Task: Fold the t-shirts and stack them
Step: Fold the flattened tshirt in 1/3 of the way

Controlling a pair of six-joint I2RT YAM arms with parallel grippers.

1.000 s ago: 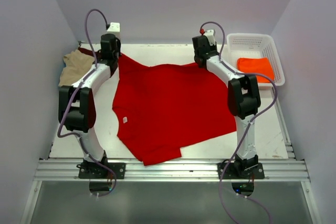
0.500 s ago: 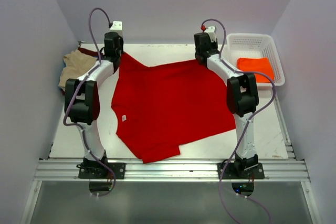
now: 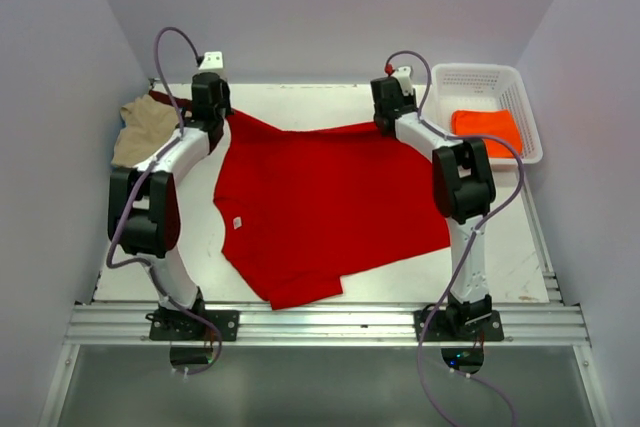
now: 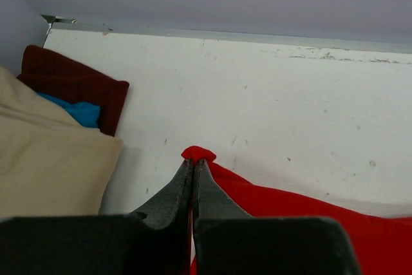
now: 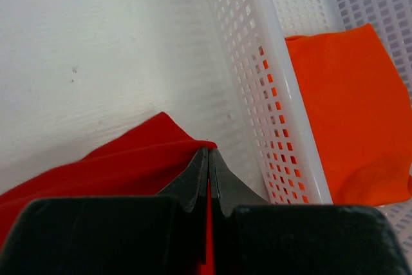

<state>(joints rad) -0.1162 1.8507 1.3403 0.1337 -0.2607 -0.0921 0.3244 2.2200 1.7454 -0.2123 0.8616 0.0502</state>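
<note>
The red t-shirt (image 3: 320,207) lies spread on the tabletop (image 3: 300,97) between the two arms. The left hand (image 4: 194,167) is pinched tight on its far left corner, and a small red bit sticks out past the tips. The right hand (image 5: 208,156) is pinched tight on its far right corner, just beside the white basket (image 3: 480,75). The far edge runs from one hand to the other. The shirt is bright red and mostly flat, with a small white neck label (image 3: 239,227) near its left side. An orange t-shirt (image 3: 486,129) lies in the basket. A tan t-shirt (image 3: 140,129) lies at the far left.
</note>
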